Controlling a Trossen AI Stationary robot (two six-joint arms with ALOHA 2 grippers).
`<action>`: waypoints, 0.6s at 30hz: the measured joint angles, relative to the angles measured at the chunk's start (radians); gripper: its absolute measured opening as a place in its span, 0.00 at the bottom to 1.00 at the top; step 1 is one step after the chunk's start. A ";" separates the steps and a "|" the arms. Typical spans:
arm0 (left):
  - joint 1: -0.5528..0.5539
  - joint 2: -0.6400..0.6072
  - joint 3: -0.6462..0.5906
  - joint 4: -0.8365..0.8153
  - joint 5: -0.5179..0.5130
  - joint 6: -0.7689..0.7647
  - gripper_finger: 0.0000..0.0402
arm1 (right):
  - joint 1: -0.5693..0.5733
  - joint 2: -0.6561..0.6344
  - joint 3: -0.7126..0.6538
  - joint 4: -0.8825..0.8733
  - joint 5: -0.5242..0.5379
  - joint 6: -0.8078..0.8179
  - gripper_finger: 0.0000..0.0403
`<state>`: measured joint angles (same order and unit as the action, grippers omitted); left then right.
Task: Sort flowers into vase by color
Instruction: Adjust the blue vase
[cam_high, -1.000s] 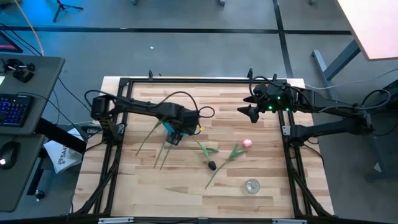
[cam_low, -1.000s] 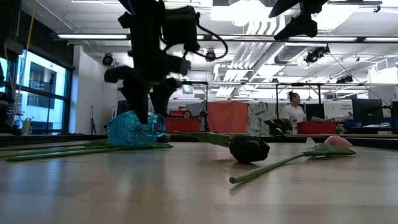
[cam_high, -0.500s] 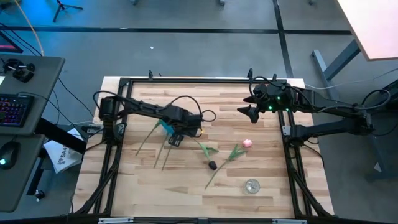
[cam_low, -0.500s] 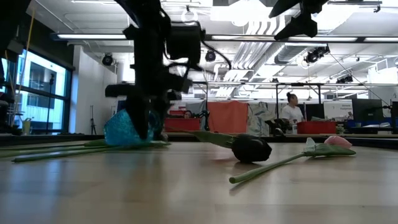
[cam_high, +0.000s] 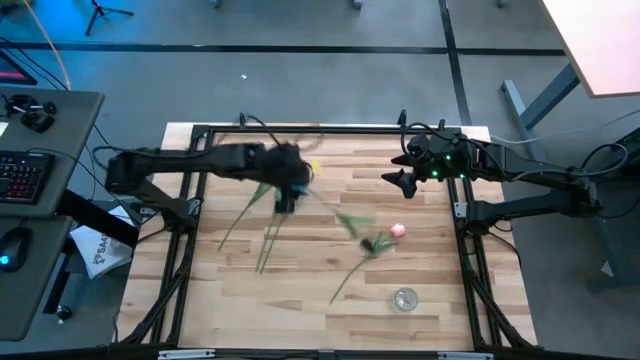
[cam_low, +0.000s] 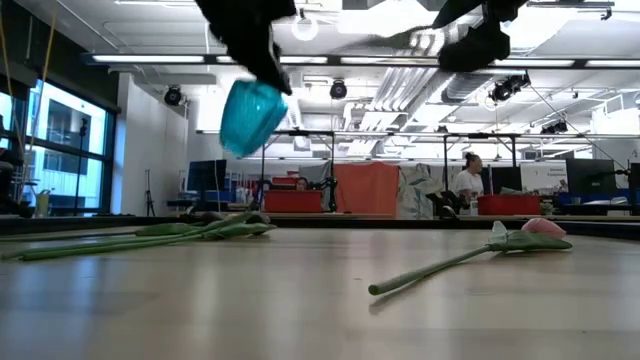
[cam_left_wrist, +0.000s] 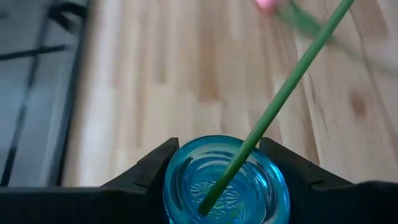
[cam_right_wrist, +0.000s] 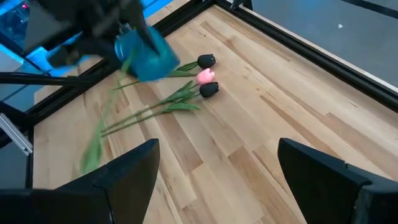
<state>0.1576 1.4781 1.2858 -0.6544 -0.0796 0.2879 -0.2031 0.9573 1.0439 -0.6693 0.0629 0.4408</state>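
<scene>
My left gripper is shut on a blue glass vase, held high above the left half of the table. A green stem sticks out of the vase; its dark flower head and the stem are a blur in the high view. A pink tulip lies flat on the wood right of centre. Three more tulips lie on the left, stems toward the near edge, two dark heads and a pink one. My right gripper hangs open over the far right part. My left gripper pinches the blue vase's round wall between its two fingers, one finger on each side. A round end of the vase faces the wrist camera. The vase is lifted clear and tilted, with the stem reaching out of it.
A small round clear glass thing stands near the near edge, right of centre. Black frame rails run along the table's sides. A desk with a keyboard stands left of the table. A person is far back in the room.
My left gripper has risen fast and swung toward the far edge, taking the blue vase off the table, where it lay on its side. The dark tulip whose stem is in the vase has left the wood with it and swings, blurred.
</scene>
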 joint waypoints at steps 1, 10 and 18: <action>0.012 -0.022 0.000 0.014 -0.002 -0.013 0.43 | 0.000 0.000 0.000 0.000 0.000 0.004 0.80; 0.081 -0.121 -0.024 0.057 0.039 -0.066 0.43 | 0.000 -0.003 0.000 0.107 0.001 -0.004 0.80; 0.094 -0.279 -0.229 0.166 0.044 -0.188 0.43 | 0.001 -0.018 0.076 0.274 0.102 -0.121 0.80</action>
<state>0.2513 1.1991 1.0569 -0.4889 -0.0353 0.0997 -0.2024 0.9397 1.1199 -0.3951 0.1650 0.3193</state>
